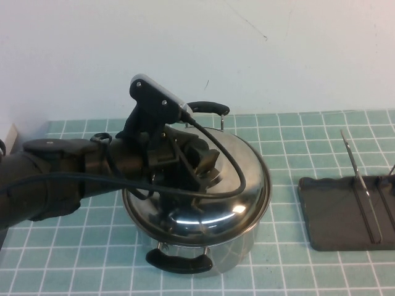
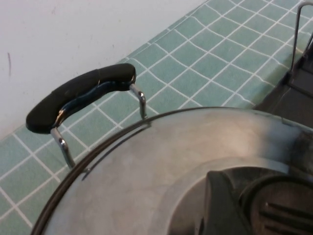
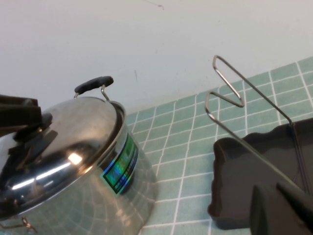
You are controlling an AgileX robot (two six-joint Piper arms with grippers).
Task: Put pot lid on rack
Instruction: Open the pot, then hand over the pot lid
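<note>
The pot lid (image 1: 203, 203), shiny domed steel, sits on the steel pot (image 1: 237, 250) at the table's middle. My left gripper (image 1: 199, 163) reaches over the lid from the left and is shut on its black knob (image 2: 281, 208); one finger (image 2: 220, 205) presses the knob's side. The lid also shows in the right wrist view (image 3: 63, 152). The rack (image 1: 336, 213), a dark grey tray with wire dividers (image 1: 358, 185), lies at the right of the table, apart from the pot. My right gripper (image 3: 268, 186) hovers over the rack's near edge (image 3: 230, 196), shut and empty; it is out of the high view.
The pot has two black handles, one at the back (image 1: 208, 108) and one at the front (image 1: 179, 262). A white wall stands behind the green tiled table (image 1: 296, 142). A black cable (image 1: 237, 166) loops from the left wrist over the lid.
</note>
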